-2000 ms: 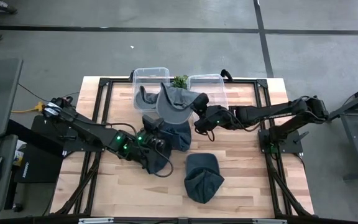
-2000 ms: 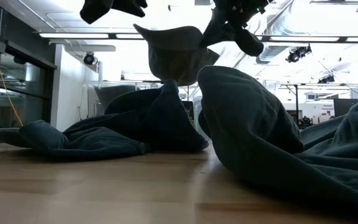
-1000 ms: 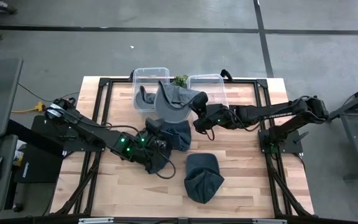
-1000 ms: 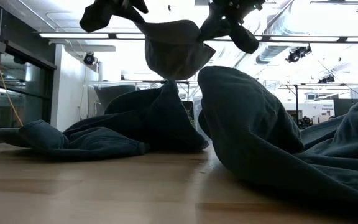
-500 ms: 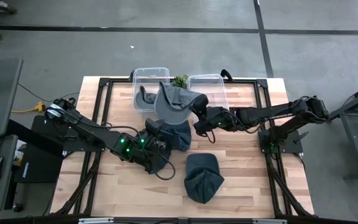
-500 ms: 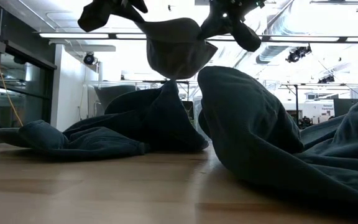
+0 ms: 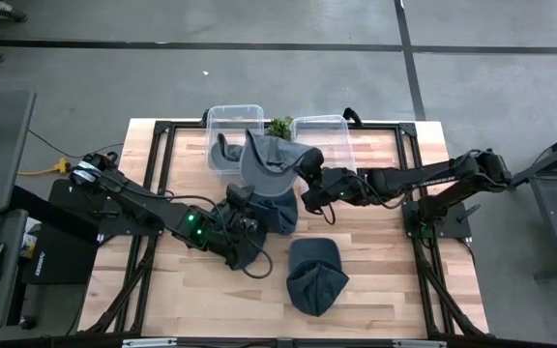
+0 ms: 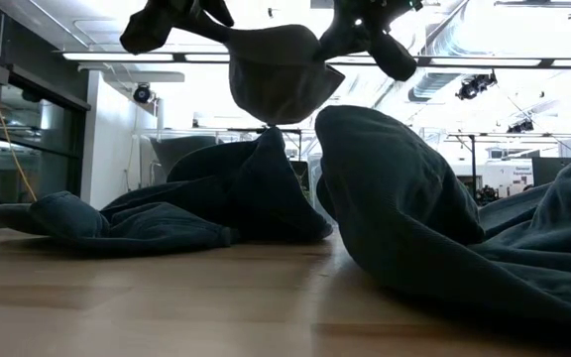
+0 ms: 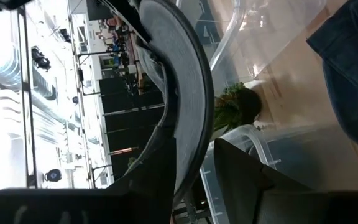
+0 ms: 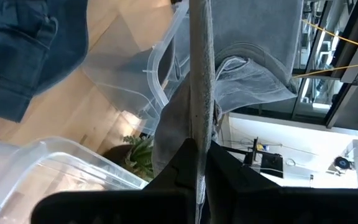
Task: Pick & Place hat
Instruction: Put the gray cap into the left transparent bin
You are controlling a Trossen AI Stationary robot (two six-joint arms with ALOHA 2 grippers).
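Observation:
A grey brimmed hat (image 7: 267, 159) hangs in the air between my two grippers, just in front of two clear bins; in the low view the hat (image 8: 271, 84) has its crown sagging below the brim. My left gripper (image 7: 248, 188) is part open around its brim from the near left, my right gripper (image 7: 306, 166) is shut on it from the right. In the low view my left gripper (image 8: 191, 15) shows at the upper left and my right gripper (image 8: 350, 30) at the upper right. My left gripper has the hat's brim (image 9: 194, 106) between its two parted fingers (image 9: 241, 180), coming nearly level from the table's near left. The brim shows edge-on between them, and the hat hangs clear of the table. My right gripper pinches the opposite side of the brim (image 10: 199, 124) between its two fingers (image 10: 182, 165), coming nearly level from the table's right. The brim runs edge-on out from the fingers. The hat is lifted clear, its crown hanging below.
Two clear bins stand at the table's far edge: the left one (image 7: 233, 124) holds a dark hat (image 7: 222, 153), the right one (image 7: 323, 133) shows nothing inside. A small green plant (image 7: 279, 126) sits between them. Dark hats lie below my left arm (image 7: 264, 217) and near the front (image 7: 317, 274).
Both arms have stayed nearly in place. The brim on my right gripper's side has come up a little, so the hat hangs more level between the two grippers.

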